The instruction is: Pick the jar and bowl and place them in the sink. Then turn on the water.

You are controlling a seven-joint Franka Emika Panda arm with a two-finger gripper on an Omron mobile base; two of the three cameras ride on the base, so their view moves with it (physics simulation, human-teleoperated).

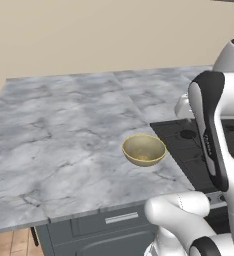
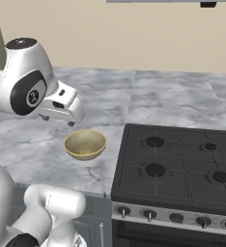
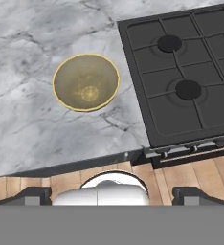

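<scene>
The bowl [image 1: 144, 149] sits upright on the grey marble counter [image 1: 64, 145], mouth up, near the counter's front edge and just beside the left edge of the black stovetop [image 2: 177, 166], apart from it. In the left base view it lies just right of centre; in the right base view [image 2: 85, 144] it is left of centre; in the hand view [image 3: 86, 82] it is in the upper left, seen almost straight down into its speckled olive inside. Being round, it has no long axis and points nowhere, so any wrist roll would meet the rim alike.

The gripper [image 3: 111, 194] is released, its two dark finger tips [image 3: 32, 194] standing wide apart at the bottom of the hand view. From there the bowl lies ahead and off to the left of the line between the tips, with bare counter and the wooden floor [image 3: 181, 177] between. In the right base view the hand [image 2: 62, 107] hangs above the counter, above and just left of the bowl, not touching it.

As a judgement, the task is at its start: the bowl is not yet grasped. The next move calls for shifting the hand over one side of the rim, then lowering so one finger goes inside and one outside the wall. A risk is the shallow bowl tipping or sliding if the fingers strike the rim.
</scene>
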